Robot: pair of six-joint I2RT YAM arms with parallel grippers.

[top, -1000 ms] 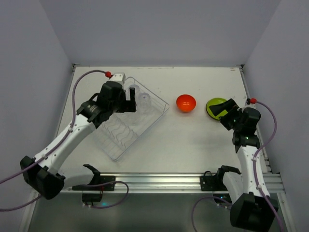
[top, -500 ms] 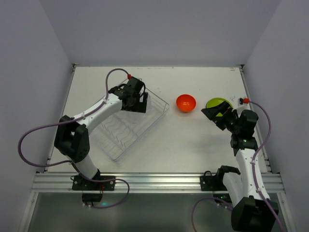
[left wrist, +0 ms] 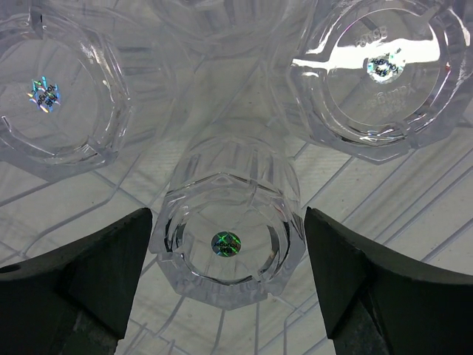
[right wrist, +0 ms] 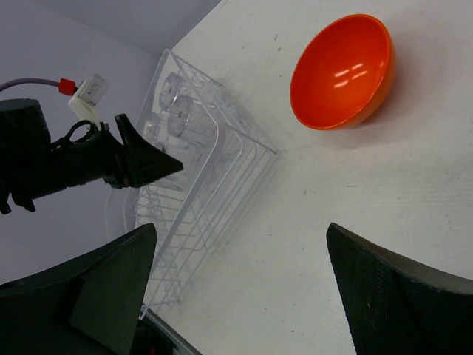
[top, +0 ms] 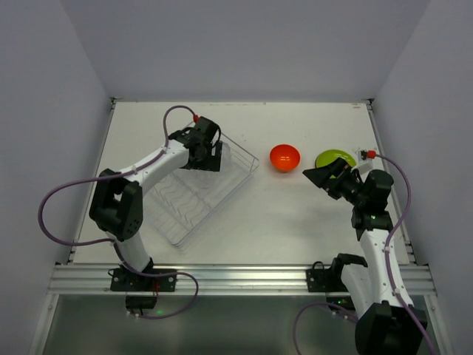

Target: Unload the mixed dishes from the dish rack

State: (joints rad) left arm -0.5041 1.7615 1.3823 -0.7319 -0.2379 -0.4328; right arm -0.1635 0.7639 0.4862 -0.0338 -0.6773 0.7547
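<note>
The left end effector [left wrist: 225, 275] is spread wide, one dark finger [left wrist: 81, 277] on each side of a clear tumbler [left wrist: 225, 240] that sits squarely in the gap. From the wrist view the fingers look just clear of the glass, though the clear walls make contact hard to judge. Crowding that glass are the other tumblers [left wrist: 52, 96], one to each side of it and one beyond it. They stand close enough that their rims nearly meet, leaving little room around the fingers. All four stand on the thin ridges at the far end of the dish rack [top: 188, 207], a see-through tray set at an angle on the desk [top: 295, 222]. The left arm reaches over the rack's left wall to get there, and its purple cable [top: 52, 203] loops outside that wall.

The right end effector [right wrist: 244, 292] is also spread and holds nothing. It hangs above bare desk well to the right of the rack and is tipped towards it. The orange-red bowl [right wrist: 341, 72] rests on the desk beside the rack's right corner, apart from it. The lime-green plate [top: 336, 157] lies beyond the bowl, farther from the rack, its near edge partly hidden by the right end effector [top: 319, 176].
</note>
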